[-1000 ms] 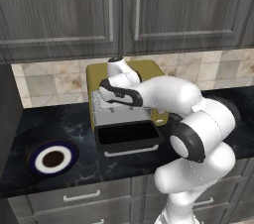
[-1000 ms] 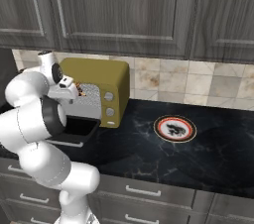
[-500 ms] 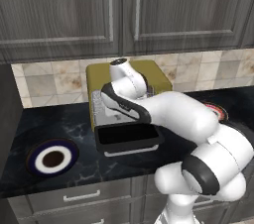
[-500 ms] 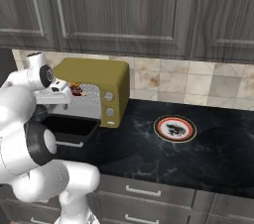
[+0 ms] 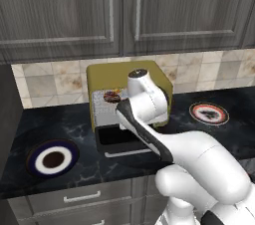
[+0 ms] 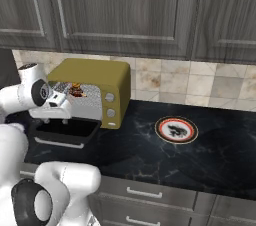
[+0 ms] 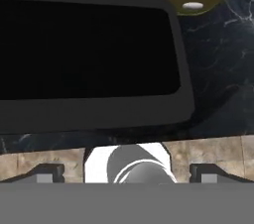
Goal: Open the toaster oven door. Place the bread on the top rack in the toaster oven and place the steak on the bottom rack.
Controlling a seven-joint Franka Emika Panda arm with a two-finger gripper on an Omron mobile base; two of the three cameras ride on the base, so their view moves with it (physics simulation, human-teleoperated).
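Marbled black counter [image 6: 150, 155], boxy olive toaster oven [image 6: 100, 77]

Both base views look forward and down from behind the arm — left and right sides — sharing the toaster oven [image 5: 130, 77], its dropped door [image 6: 64, 131] and the counter [image 6: 150, 155]. Hand view looks close down on the door — orientation probably rolled.
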